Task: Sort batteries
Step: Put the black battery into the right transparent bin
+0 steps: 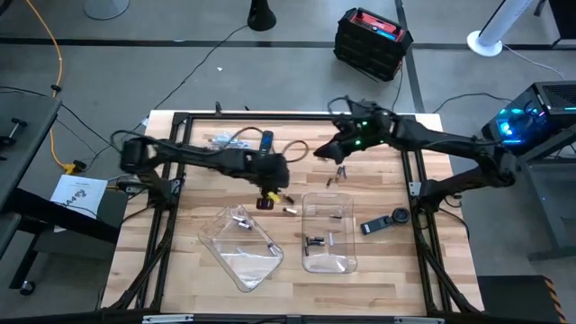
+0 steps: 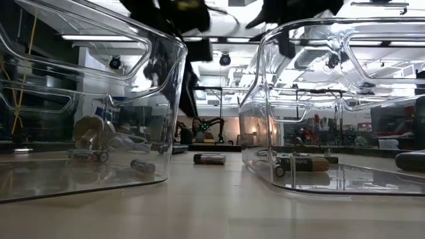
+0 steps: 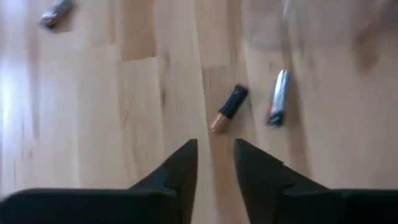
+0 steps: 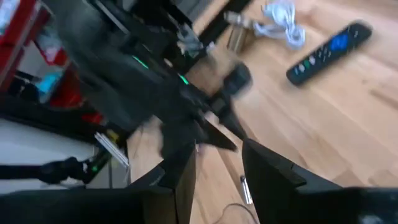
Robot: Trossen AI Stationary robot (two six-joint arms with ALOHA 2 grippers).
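At the centre of the table [image 1: 180, 270], between the two clear trays and the clutter at the far edge, the left gripper [image 1: 273, 191] is shown hovering above loose batteries on the bare wood. In the left wrist view its two dark fingers [image 3: 180, 171] are seen parted by a narrow gap with nothing between them; a dark, copper-ended battery [image 3: 229, 109] lies just ahead of the tips, and a silvery battery [image 3: 279, 98] lies beside it. A third cell [image 3: 56, 12] is glimpsed farther off. The left tray [image 1: 241, 247] and the right tray [image 1: 328, 232] each already hold a few cells, so the sorting is judged to be partly done. The step in hand is taken to be the approach to the next pick, the dark battery being the likely target. For that, the gripper would need to be carried forward over the cell, turned so that the fingers straddle its short axis, lowered to the wood and closed. The right gripper [image 1: 331, 151] is held over the far middle of the table, its fingers [image 4: 180, 174] apart and apparently empty, though the blurred wrist view leaves this uncertain. A dark device [image 1: 385, 222] lies near the right tray and is no part of the sorting
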